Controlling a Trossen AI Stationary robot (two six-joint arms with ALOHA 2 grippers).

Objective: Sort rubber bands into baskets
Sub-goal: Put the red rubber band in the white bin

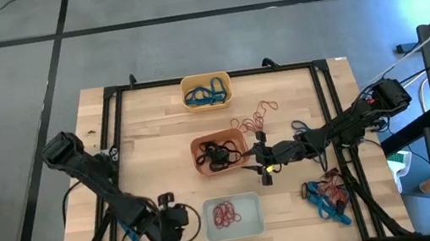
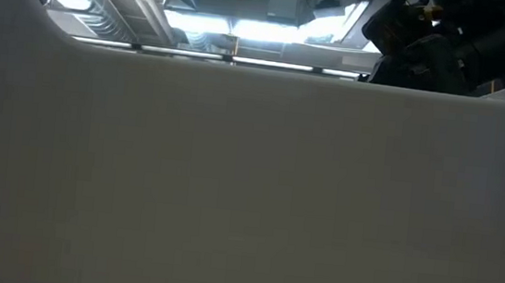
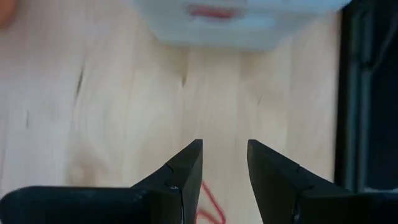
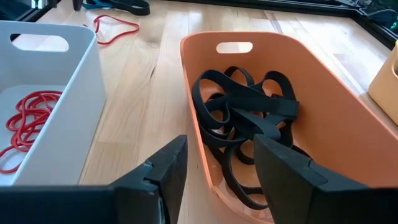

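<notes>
Now I have the right gripper (image 1: 261,167) open and empty at the orange basket's (image 1: 235,139) rim.
Loose red bands (image 1: 255,117) lie just beyond the basket; the left gripper (image 3: 224,177), parted, waits farther off.

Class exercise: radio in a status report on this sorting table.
Right gripper open over the red-orange basket of black bands. Left gripper open, near the whitish basket. Loose bands remain.
</notes>
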